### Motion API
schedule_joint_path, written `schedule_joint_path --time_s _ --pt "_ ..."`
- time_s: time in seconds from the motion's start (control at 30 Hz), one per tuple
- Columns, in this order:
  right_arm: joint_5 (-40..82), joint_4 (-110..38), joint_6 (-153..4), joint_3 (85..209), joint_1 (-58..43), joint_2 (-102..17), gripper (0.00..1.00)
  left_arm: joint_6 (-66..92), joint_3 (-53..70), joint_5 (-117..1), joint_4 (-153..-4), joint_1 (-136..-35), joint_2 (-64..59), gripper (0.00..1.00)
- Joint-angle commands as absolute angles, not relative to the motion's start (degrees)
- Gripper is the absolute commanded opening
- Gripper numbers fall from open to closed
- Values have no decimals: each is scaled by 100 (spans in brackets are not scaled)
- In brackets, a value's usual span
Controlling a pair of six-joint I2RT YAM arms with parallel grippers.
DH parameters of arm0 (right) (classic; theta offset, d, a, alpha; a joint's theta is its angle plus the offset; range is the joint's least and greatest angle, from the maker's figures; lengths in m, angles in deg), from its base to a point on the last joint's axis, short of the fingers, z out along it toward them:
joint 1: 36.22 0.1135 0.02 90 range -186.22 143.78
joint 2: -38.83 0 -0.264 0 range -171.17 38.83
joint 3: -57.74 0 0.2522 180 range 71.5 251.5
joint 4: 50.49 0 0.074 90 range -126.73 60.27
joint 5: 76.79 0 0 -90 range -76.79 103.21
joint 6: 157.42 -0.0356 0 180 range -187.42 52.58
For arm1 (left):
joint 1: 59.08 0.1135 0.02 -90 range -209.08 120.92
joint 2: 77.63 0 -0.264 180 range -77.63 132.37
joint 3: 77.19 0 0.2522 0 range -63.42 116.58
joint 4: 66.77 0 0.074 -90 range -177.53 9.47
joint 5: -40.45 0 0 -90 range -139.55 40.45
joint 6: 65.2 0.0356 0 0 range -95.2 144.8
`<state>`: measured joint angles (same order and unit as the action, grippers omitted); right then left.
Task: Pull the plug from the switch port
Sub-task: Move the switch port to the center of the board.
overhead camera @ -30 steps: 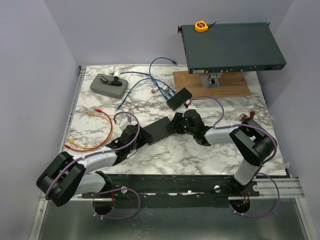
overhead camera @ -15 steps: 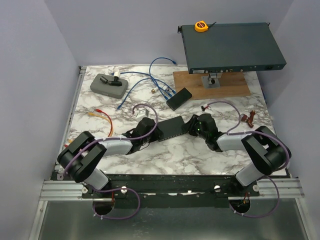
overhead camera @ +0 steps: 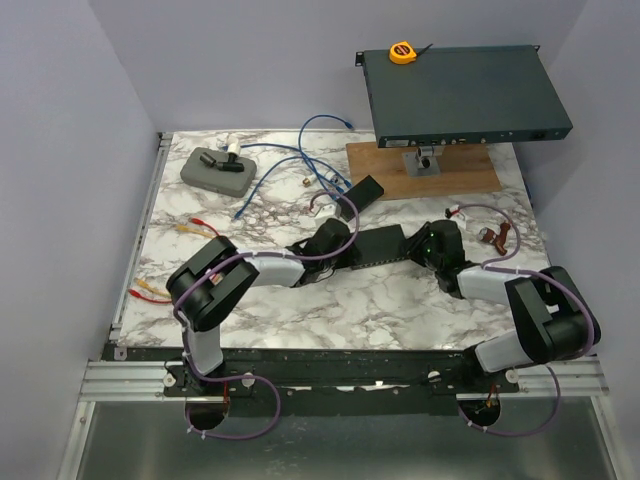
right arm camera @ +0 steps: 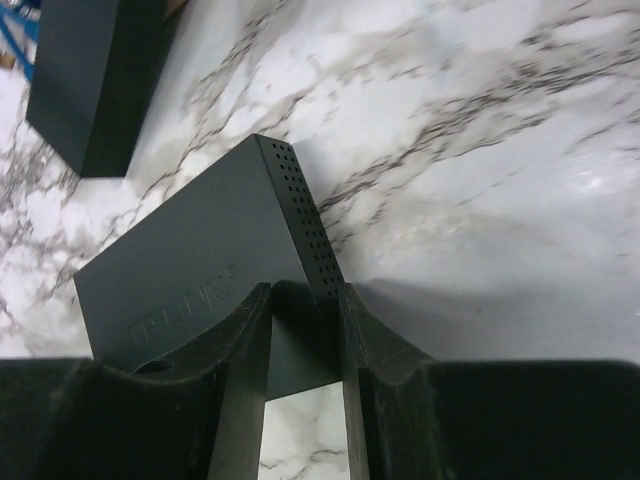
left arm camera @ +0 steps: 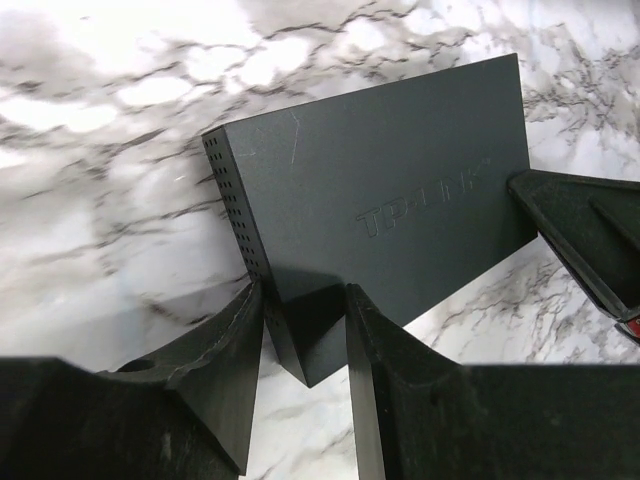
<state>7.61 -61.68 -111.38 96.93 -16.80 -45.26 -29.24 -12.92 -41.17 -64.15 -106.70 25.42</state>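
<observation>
While the left tool (left arm camera: 303, 300) pinches one switch (left arm camera: 380, 190) end, the right tool (right arm camera: 303, 295) pinches the other.

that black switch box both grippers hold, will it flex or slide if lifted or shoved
The switch looks a rigid flat case, so it likely won't flex. Its smooth matte faces may slip on the marble table. Low and wide, it probably won't tip.

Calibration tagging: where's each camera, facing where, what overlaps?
Top external: above, behind the bases, facing down on the marble table; both arms show.
Left wrist: on the left arm, facing along the left tool, shut on the flat black plastic switch box.
Right wrist: likewise, right tool on the box's opposite end.
Shared: all three show the box.
</observation>
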Motion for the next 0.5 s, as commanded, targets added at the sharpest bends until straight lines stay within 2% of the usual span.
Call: schedule_joint_path --time_s 0.0,0.47 --pt "1434 -5413 -11363 9577 -1820 -4536 32 -2851 -595 -5219 -5951 -11014 3120 34" --pt "987 -5441 -11642 9793 -2138 -4886 32 -2635 617 -5717 -6039 -11095 4050 34"
